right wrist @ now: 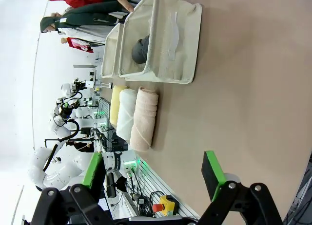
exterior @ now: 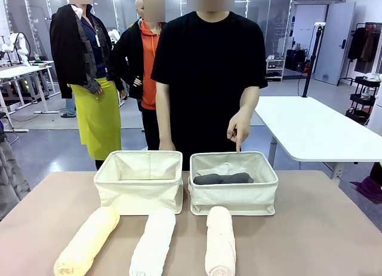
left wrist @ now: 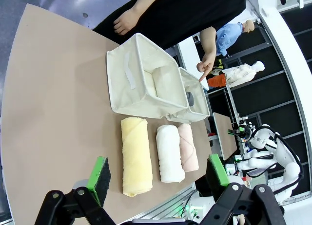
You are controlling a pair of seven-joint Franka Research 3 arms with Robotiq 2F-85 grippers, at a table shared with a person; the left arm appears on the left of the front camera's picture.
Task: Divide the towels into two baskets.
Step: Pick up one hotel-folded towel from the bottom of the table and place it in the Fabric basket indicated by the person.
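Two cream canvas baskets stand side by side at the table's far side: the left basket (exterior: 140, 180) looks empty, and the right basket (exterior: 234, 189) holds a dark grey towel (exterior: 223, 179). In front of them lie three rolled towels: pale yellow (exterior: 88, 241), white (exterior: 153, 242) and cream-pink (exterior: 220, 241). The person's hand (exterior: 239, 128) points a finger down over the right basket. My left gripper (left wrist: 158, 174) hangs open above the yellow towel (left wrist: 136, 156) end of the row. My right gripper (right wrist: 153, 170) is open too, high over bare table beside the cream-pink towel (right wrist: 145, 119).
The person in black stands right behind the baskets, with two other people farther back. A white table (exterior: 316, 129) stands at the back right. Bare tabletop (exterior: 322, 228) lies to the right of the towels and to the left of the yellow one.
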